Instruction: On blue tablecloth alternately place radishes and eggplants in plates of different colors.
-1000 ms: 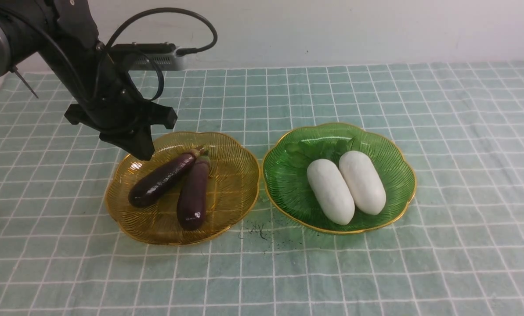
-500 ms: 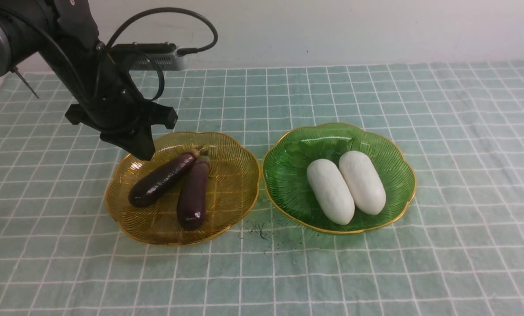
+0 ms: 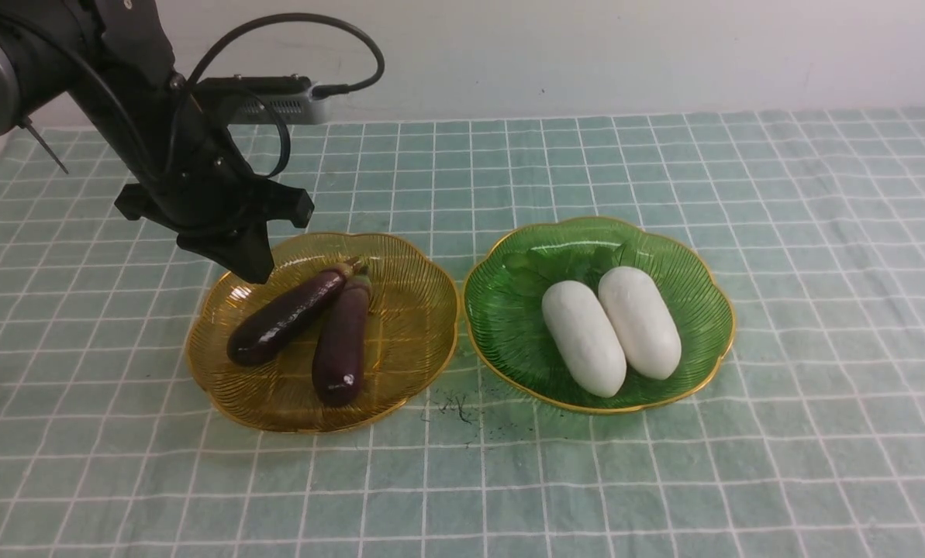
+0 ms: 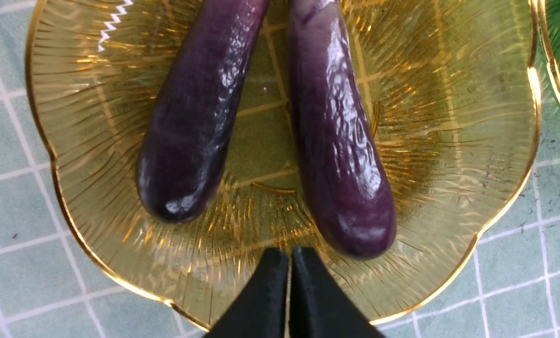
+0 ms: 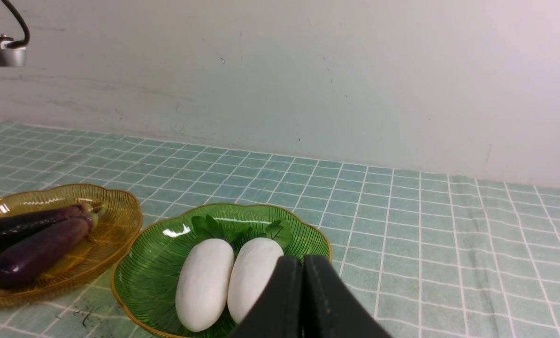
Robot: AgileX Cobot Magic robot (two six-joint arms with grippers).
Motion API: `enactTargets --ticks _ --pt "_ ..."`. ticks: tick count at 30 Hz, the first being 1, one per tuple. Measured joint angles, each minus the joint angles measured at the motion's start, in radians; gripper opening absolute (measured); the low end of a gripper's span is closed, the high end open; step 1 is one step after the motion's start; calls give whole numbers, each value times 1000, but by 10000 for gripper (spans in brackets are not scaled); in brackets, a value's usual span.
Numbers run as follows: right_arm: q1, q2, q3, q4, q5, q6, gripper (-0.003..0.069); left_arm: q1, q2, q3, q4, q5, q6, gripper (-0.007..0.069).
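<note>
Two dark purple eggplants [image 3: 288, 316] [image 3: 342, 345] lie side by side in the amber plate [image 3: 419, 310] on the blue tablecloth [image 3: 819, 232]. Two white radishes [image 3: 584, 337] [image 3: 639, 322] lie side by side in the green plate [image 3: 501, 310], their leaves toward the far rim. My left gripper [image 3: 251, 271] is shut and empty above the amber plate's far left rim. In the left wrist view its shut fingertips [image 4: 289, 256] hover over the plate [image 4: 448, 141] near the eggplants [image 4: 195, 117] [image 4: 341, 136]. My right gripper [image 5: 302, 263] is shut and empty, out of the front view, hanging short of the radishes [image 5: 204, 281] [image 5: 251, 274].
The two plates stand close together at the cloth's middle. Small dark specks [image 3: 454, 407] lie on the cloth in front of the gap between them. A white wall [image 3: 586, 54] runs behind the table. A black cable [image 3: 291, 23] loops above the left arm.
</note>
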Motion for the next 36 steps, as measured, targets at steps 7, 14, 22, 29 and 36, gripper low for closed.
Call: enactTargets --ticks 7,14,22,29,36 --pt "-20 -63 86 30 -4 0 -15 0 0 0 0 0 -1 -8" --pt "-169 -146 242 145 -3 0 -15 0 0 0 -9 0 -2 -8" --pt "-278 -161 376 172 -17 1 -15 0 -19 -2 -94 -1 2 -8" --pt "-299 -161 382 171 -50 3 -15 -1 -176 -2 -116 0 2 -8" --pt "-299 -161 384 169 -64 4 -15 -6 -400 -4 -107 7 8 -8"
